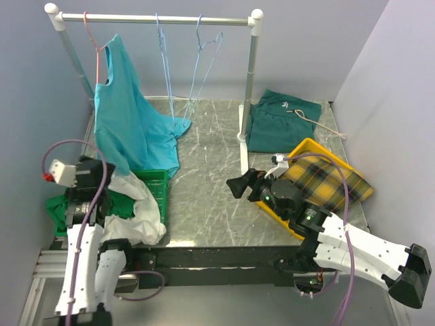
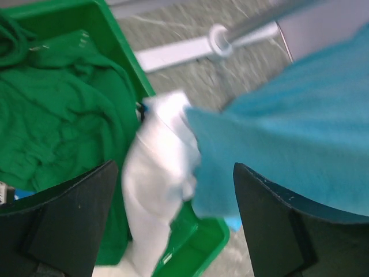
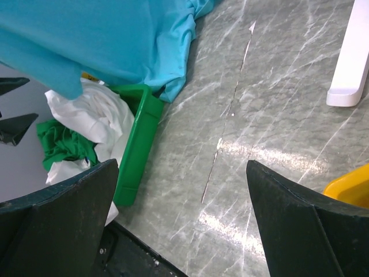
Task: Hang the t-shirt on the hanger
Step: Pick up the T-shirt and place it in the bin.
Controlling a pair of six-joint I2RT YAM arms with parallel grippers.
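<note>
Top view: the t-shirt (image 1: 60, 204) lies crumpled in a green bin (image 1: 156, 180) at lower left; the hanger (image 1: 164, 68) hangs on the rail (image 1: 136, 18) at upper centre.

Left wrist: the left gripper (image 2: 174, 170) is spread wide and empty, with the t-shirt at upper left.

Right wrist: the right gripper (image 3: 181, 167) is wide and empty, with the t-shirt at the left edge.

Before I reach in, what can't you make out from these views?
1. The t-shirt: collar and sleeves are lost in crumpled folds in the left wrist view; from above, the left arm and white garment cover most of it.
2. The light-blue hangers: the wire is too thin in the top view to trace their lower ends near the turquoise shirt.
</note>
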